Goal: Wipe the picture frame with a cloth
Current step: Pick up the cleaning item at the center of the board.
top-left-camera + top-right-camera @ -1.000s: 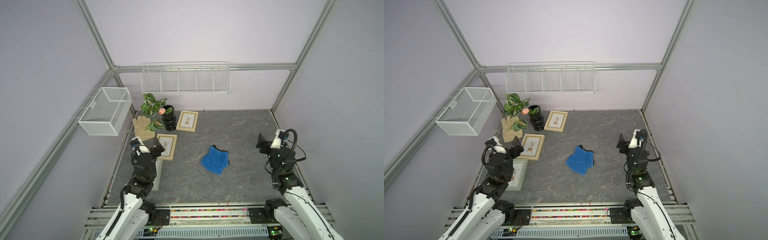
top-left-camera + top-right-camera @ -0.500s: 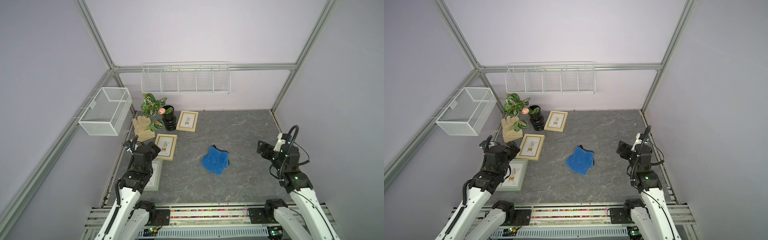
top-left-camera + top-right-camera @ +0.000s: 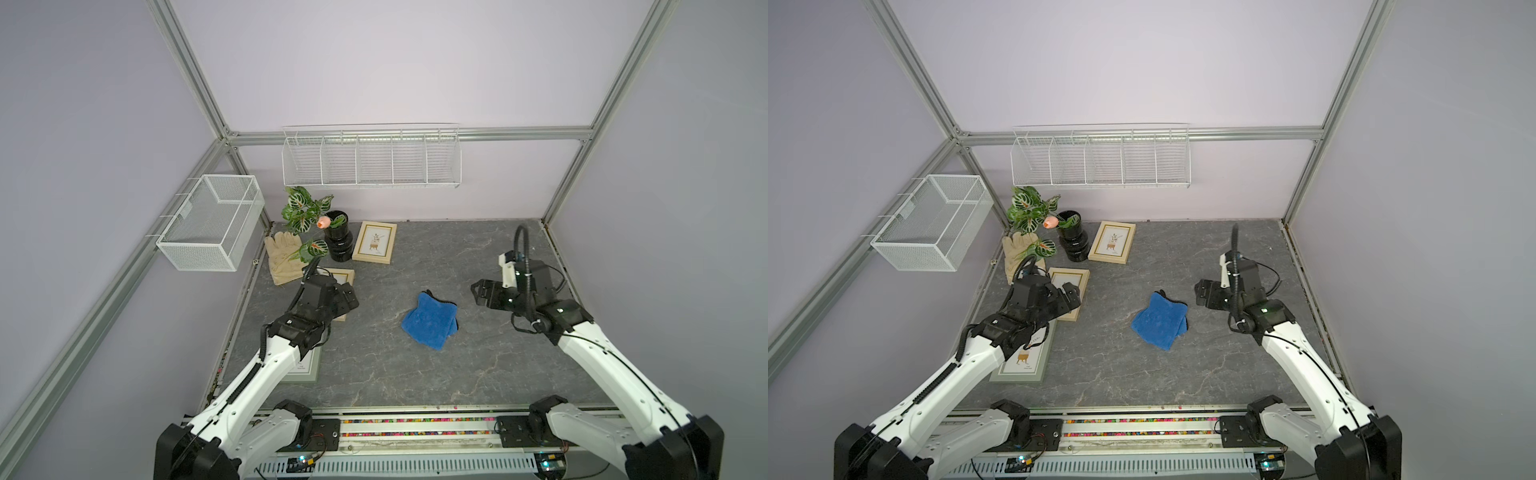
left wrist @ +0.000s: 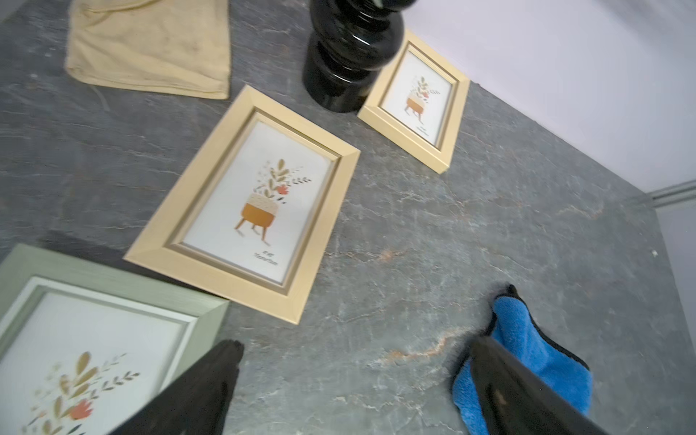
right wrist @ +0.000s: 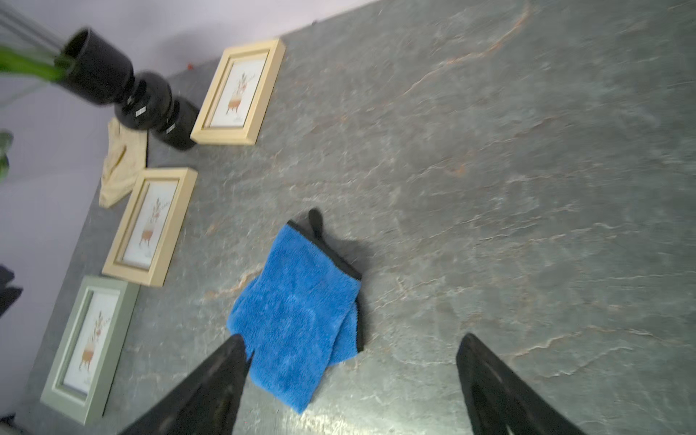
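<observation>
**Desk:** Fingers first. What have you got?

**Me:** My left fingers (image 4: 203,388) stand wide apart with nothing between them. My right fingers (image 5: 211,388) are the same, spread and empty.

**Desk:** And the grippers?

**Me:** I'll place everything from the black vase (image 3: 337,243). My left gripper (image 3: 351,297) hangs above the table (image 3: 457,374) on the robot's side of the vase. In both top views it covers the near end of a wood frame (image 4: 244,211) lying flat there. My right gripper (image 3: 478,293) is well apart from the vase, off to the robot's right and raised off the table.

**Desk:** Where's the cloth?

**Me:** The blue cloth (image 3: 430,324) lies folded and rumpled on the table, well apart from the vase, nearer the robot and to its right. It sits between my two grippers, closer to the right one, and neither touches it.

**Desk:** Anything else?

**Me:** A second wood frame (image 3: 375,242) lies flat just beside the vase, on its right. A beige glove (image 3: 282,257) lies on the vase's left, partly under the leaves (image 3: 301,208). A grey-green frame (image 3: 1025,357) lies farthest from the vase, toward the robot and partly hidden under my left arm.
</observation>
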Controlling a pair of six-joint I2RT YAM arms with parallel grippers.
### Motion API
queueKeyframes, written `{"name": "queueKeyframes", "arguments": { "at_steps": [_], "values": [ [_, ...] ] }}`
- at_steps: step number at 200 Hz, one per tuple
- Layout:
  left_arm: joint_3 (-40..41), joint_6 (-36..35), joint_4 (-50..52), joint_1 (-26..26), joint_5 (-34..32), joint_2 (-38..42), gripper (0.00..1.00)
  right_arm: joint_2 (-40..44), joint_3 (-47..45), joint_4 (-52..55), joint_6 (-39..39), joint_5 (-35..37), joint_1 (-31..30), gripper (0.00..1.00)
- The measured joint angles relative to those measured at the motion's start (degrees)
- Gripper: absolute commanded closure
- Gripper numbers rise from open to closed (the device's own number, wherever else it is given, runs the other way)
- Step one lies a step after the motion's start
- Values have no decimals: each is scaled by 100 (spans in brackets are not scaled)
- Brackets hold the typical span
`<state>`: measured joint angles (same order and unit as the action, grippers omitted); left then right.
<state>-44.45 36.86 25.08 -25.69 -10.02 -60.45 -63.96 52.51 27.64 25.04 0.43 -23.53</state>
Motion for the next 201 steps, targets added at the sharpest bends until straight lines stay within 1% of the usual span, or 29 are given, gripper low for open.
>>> {"name": "queueKeyframes", "arguments": {
  "at_steps": [48, 66, 86, 112, 161, 178, 201],
  "values": [
    [-28, -52, -35, -133, 151, -400, 1, -1281, 584, 793, 214, 444, -1427, 11],
    [-28, -55, -63, -133, 151, -422, 1, -1685, 723, 946, 374, 516, -1834, 10],
    [-28, -57, -127, -133, 153, -496, 1, -2144, 885, 1060, 522, 560, -2146, 9],
    [-20, -72, -151, -133, 155, -629, 1, -2776, 1165, 1078, 656, 605, -2319, 6],
    [4, -160, -164, -133, 177, -699, 1, -3783, 1644, 1029, 717, 713, -2334, 0],
    [13, -162, -166, -133, 177, -697, 1, -4083, 1716, 988, 715, 769, -2334, 3],
    [46, -162, -166, -133, 177, -699, 1, -4330, 1749, 990, 713, 892, -2337, 12]
  ]
}}
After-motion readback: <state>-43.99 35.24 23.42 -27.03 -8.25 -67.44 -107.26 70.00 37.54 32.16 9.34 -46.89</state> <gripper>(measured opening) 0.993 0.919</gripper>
